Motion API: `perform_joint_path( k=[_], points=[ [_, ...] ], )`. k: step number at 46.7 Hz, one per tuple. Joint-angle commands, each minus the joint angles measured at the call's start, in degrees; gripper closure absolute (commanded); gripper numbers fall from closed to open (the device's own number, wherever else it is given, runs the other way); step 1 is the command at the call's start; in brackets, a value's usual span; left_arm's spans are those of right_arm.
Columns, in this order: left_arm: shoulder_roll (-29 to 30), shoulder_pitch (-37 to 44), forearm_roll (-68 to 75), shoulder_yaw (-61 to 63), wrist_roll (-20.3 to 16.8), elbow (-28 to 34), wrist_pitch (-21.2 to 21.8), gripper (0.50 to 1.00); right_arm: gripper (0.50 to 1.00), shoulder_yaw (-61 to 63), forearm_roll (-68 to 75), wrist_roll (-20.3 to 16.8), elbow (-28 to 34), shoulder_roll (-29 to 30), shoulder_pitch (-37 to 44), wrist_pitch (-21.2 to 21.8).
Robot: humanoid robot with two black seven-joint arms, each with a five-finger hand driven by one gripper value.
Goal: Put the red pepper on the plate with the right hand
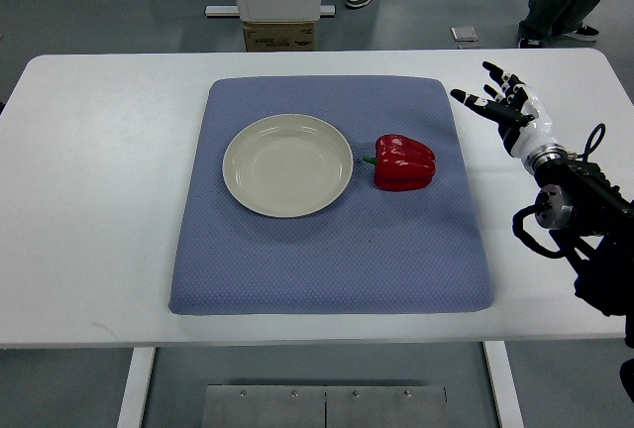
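On the blue mat (pixel 327 250) covering the white table (pixel 89 200), red pepper (pixel 404 162) lies just right of the empty plate (pixel 287 165), stem toward it. Right hand (pixel 507 106) hovers off the mat's right edge, fingers spread, holding nothing; its forearm is cut off at the frame's edge.

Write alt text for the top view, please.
A red pepper lies on a blue mat just right of an empty cream plate. The robot's right hand hovers open over the white table, right of the mat.
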Motion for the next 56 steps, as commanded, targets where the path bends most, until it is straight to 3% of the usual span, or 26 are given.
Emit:
perform_joint_path(
  k=[1, 34, 43, 56],
  points=[
    [0.0, 0.0, 0.0, 0.0, 0.0, 0.0, 0.0, 0.5, 0.5, 0.1, 0.0, 0.0, 0.0, -0.1, 0.1, 0.0],
    [0.0, 0.0, 0.0, 0.0, 0.0, 0.0, 0.0, 0.5, 0.505, -2.2, -0.3, 0.1, 1.1, -0.7, 1.9, 0.1],
    [0.0, 0.0, 0.0, 0.0, 0.0, 0.0, 0.0, 0.5, 0.509, -9.9, -0.5, 3.1, 2.5, -3.3, 3.5, 0.1],
    [0.0, 0.0, 0.0, 0.0, 0.0, 0.0, 0.0, 0.5, 0.511, -21.1, -0.9, 4.2, 10.5, -10.6, 7.9, 0.1]
  ],
)
